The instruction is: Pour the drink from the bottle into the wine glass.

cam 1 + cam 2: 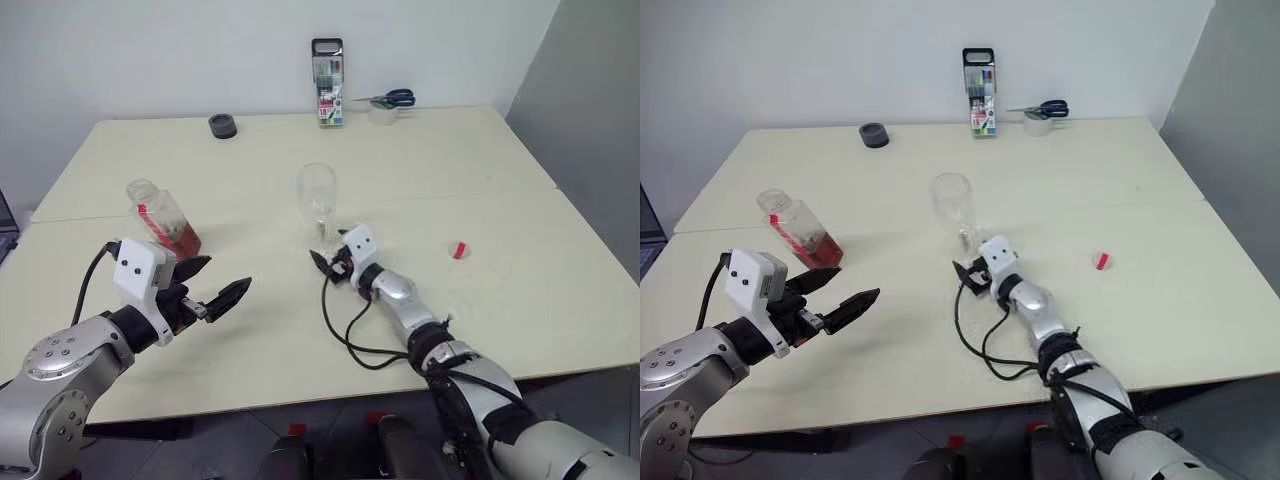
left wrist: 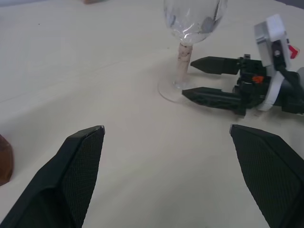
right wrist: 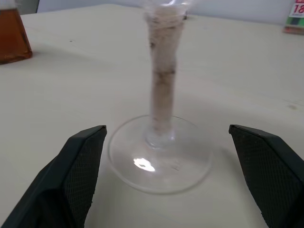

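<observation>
The wine glass stands upright near the middle of the table, its bowl empty. My right gripper is open and low, level with the table, its fingers apart on either side of the glass's round foot and not touching the stem. The bottle stands uncapped at the left, with the reddish-brown drink in its lower part. My left gripper hangs open just in front and to the right of the bottle, holding nothing.
A small red cap lies on the table right of the glass. At the far edge stand a tall marker case, scissors on a tape roll and a black round object. A black cable trails from my right wrist.
</observation>
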Robot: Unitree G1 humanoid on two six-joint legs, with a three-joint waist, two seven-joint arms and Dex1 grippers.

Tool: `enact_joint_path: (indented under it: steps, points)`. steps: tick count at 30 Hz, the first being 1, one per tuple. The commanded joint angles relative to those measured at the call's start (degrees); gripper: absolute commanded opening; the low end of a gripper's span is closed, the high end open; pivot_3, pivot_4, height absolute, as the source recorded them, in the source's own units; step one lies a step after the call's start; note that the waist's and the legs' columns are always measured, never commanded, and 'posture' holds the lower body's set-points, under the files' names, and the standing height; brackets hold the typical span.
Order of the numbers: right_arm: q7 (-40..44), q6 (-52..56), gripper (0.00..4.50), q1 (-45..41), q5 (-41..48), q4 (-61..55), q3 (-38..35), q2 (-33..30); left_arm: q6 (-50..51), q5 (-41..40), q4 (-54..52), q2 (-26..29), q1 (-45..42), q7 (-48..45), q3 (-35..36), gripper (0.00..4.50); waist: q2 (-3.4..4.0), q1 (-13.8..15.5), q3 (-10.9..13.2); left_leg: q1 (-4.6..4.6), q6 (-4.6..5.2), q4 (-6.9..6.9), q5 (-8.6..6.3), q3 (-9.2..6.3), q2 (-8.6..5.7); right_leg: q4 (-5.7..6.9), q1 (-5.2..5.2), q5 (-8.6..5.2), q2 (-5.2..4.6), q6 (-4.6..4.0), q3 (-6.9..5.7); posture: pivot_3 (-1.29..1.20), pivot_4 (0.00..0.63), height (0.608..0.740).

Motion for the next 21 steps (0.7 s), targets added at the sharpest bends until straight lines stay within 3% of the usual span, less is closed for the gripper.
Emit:
enact_joint_path:
  steps: [1,10,15,21]
  points:
    - [4.7,6.6,4.46,6.3,3.4,-19.1,0.0,-3.9,-2.3,1.4,1.4,-2.0,-0.1,2.2,1.2,4.50,0.00,0.3,0.0,-0.01,0.00,0.00,0.00,-0.01,0.00,0.00,0.00,0.00,-0.01,0.00,0.00,0.00,0.150,0.740]
    - [18.4,40.4,4.46,20.2,18.5,-69.1,1.4,-21.9,-6.6,5.0,7.0,-5.6,-3.4,7.2,2.9,4.50,0.07,1.0,0.0,-0.08,-0.01,0.03,-0.02,-0.19,0.06,-0.03,0.02,-0.02,-0.01,0.02,-0.01,0.00,0.150,0.740]
    - [25.2,52.2,4.46,19.7,29.9,-81.2,-0.4,-30.7,-8.7,7.0,10.4,-6.9,-7.2,9.9,2.7,4.50,0.02,1.3,0.1,-0.08,0.00,0.05,-0.02,-0.20,0.04,-0.10,0.07,-0.03,0.00,0.03,-0.13,0.00,0.150,0.740]
    - [25.7,60.3,4.46,16.2,39.5,-85.4,-3.1,-34.5,-10.0,7.8,13.0,-7.2,-8.5,11.7,4.9,4.50,-0.04,1.6,0.1,-0.11,0.00,0.05,-0.02,-0.20,0.05,-0.13,0.06,-0.03,-0.01,0.02,-0.12,0.00,0.150,0.740]
